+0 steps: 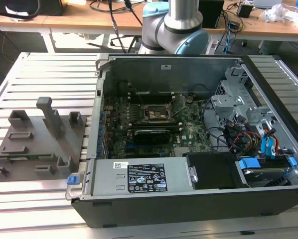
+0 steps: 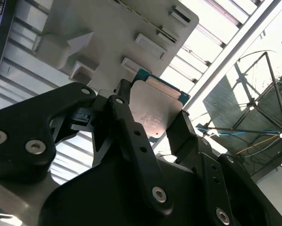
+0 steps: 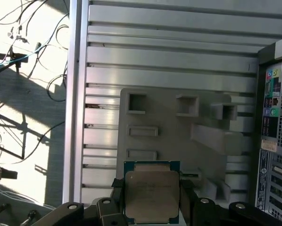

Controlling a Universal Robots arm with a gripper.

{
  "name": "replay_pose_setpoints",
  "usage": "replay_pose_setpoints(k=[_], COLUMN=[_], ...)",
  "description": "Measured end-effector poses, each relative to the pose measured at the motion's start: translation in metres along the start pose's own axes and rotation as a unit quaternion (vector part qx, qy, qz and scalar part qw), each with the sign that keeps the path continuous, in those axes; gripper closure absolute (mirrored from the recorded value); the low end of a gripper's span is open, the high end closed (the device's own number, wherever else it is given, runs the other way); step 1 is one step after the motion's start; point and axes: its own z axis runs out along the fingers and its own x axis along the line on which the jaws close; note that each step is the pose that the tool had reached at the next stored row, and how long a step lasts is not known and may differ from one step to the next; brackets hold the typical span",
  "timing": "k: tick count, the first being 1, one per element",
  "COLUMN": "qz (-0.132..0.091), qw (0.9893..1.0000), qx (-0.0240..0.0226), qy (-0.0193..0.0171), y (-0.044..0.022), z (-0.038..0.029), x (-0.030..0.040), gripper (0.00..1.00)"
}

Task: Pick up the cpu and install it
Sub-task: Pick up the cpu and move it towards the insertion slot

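CPU (image 2: 153, 106) sits clamped by its edges between the closed-in black jaws of the gripper (image 2: 151, 113) in the second wrist view. In the first wrist view it is held over the grey fixture plate (image 3: 178, 136), silvery top showing. The exterior view shows the open computer case (image 1: 189, 199) beside that plate on the slatted table (image 1: 39, 69).
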Motion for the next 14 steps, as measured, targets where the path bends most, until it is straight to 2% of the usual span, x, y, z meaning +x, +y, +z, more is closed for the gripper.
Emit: replay_pose_setpoints(k=[2, 3, 4, 5, 6, 7, 10, 12, 13, 14], qz=[0.000, 0.000, 0.000, 0.001, 0.001, 0.001, 0.001, 0.001, 0.001, 0.001], qw=[1.0000, 1.0000, 0.9999, 0.9996, 0.9993, 0.9992, 0.9992, 0.9992, 0.9994, 0.9996], qx=[-0.0007, -0.0033, -0.0120, -0.0292, -0.0365, -0.0392, -0.0393, -0.0389, -0.0352, -0.0285], qy=[-0.0001, -0.0002, -0.0006, -0.0016, -0.0020, -0.0021, -0.0021, -0.0021, -0.0020, -0.0015], y=[-0.0001, -0.0002, -0.0002, -0.0001, -0.0001, -0.0001, -0.0007, -0.0009, -0.0008, -0.0007], z=[-0.0017, -0.0023, -0.0031, -0.0034, -0.0039, -0.0055, -0.0208, -0.0244, -0.0251, -0.0253], x=[0.0000, -0.0002, -0.0001, -0.0001, -0.0001, -0.0002, -0.0006, -0.0007, -0.0008, -0.0007], gripper=[0.45, 0.45, 0.45, 0.45, 0.45, 0.45, 0.45, 0.45, 0.45, 0.45])
